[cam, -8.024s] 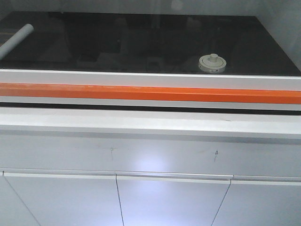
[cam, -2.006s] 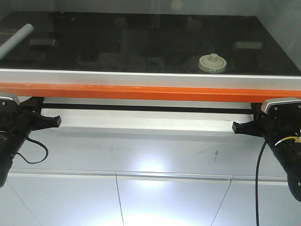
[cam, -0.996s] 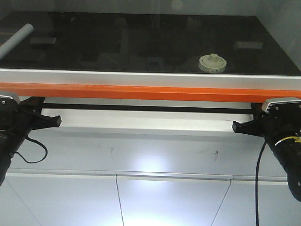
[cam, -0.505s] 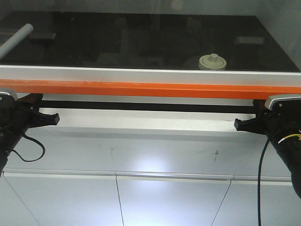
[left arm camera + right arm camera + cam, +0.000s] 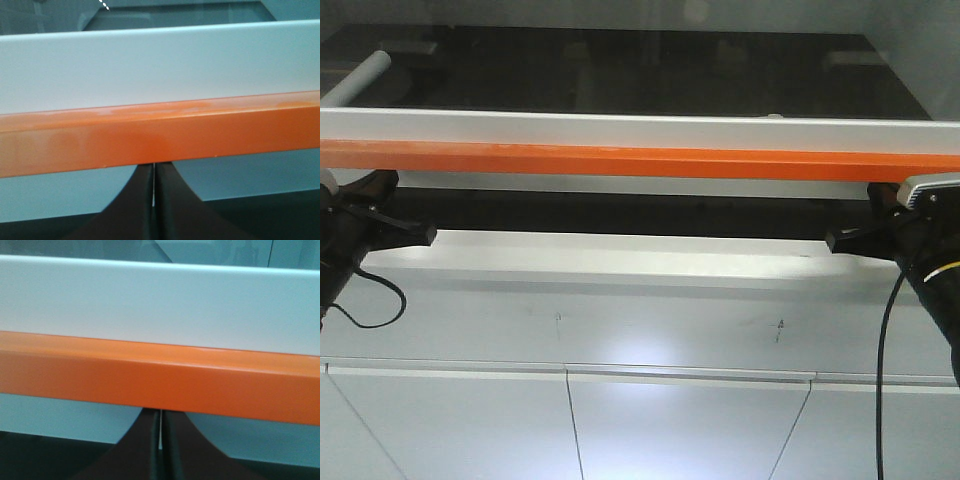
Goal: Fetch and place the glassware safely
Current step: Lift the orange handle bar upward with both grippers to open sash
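Front view of a white laboratory cabinet with a sliding glass window. The window's lower frame is a white rail with an orange bar just beneath it, running the full width. A dark gap separates the orange bar from the white ledge below. Behind the glass lies a black counter.

The glass jar stands on this counter towards the right. It is almost wholly hidden behind the white rail, and only a faint pale nub shows at the rail's upper edge. A white tube lies at an angle at the counter's far left.

The left gripper reaches in from the left edge and the right gripper from the right edge. Both are black and sit under the orange bar at the level of the gap. A black cable loops below the left one. Grey cabinet doors fill the lower part of the view.

The left wrist view shows the orange bar close up. The dark fingers are pressed together with only a thin seam between them, holding nothing. Their tips meet the bar's underside. The right wrist view shows the same: closed, empty fingers, with tips against the bar's lower edge.
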Motion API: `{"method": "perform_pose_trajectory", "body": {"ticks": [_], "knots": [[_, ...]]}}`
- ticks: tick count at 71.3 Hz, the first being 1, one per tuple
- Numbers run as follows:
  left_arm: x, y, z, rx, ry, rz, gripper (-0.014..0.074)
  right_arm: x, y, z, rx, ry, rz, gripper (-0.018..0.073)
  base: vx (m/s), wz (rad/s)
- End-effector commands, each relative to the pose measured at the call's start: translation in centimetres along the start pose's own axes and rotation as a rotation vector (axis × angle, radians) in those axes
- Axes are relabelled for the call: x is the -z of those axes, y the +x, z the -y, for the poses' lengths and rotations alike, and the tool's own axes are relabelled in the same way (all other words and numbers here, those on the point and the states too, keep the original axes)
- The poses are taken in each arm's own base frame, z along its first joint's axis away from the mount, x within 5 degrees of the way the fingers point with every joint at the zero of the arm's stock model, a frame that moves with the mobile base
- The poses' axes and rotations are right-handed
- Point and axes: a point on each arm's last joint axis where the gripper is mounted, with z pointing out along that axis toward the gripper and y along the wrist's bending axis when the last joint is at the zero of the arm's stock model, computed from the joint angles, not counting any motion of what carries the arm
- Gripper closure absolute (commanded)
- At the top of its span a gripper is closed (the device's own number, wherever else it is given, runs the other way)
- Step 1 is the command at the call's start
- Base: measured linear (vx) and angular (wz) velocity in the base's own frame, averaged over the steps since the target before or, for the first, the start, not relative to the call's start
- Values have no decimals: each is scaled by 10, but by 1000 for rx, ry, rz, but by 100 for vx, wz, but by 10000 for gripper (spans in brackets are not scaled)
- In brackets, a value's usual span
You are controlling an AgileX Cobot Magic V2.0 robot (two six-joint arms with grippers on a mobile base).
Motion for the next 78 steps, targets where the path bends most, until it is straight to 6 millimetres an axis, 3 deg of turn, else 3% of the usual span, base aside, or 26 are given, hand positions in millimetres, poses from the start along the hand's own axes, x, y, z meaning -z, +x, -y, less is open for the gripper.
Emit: {"method": "perform_pose_trajectory", "body": {"ticks": [1, 33, 52, 78], "knots": [[-2, -60, -2, -8, -2, 345, 603, -4, -58, 4, 34, 4, 331, 560, 0, 0], [-20, -112, -5, -28, 14, 439, 603, -19, -96, 8, 45, 1, 430, 560, 0, 0], [-20, -131, -5, -36, 11, 484, 603, -14, -130, 10, 62, 11, 490, 560, -1, 0], [-11, -175, -6, -54, 7, 599, 603, -2, -182, 14, 88, 24, 601, 560, 0, 0]]}}
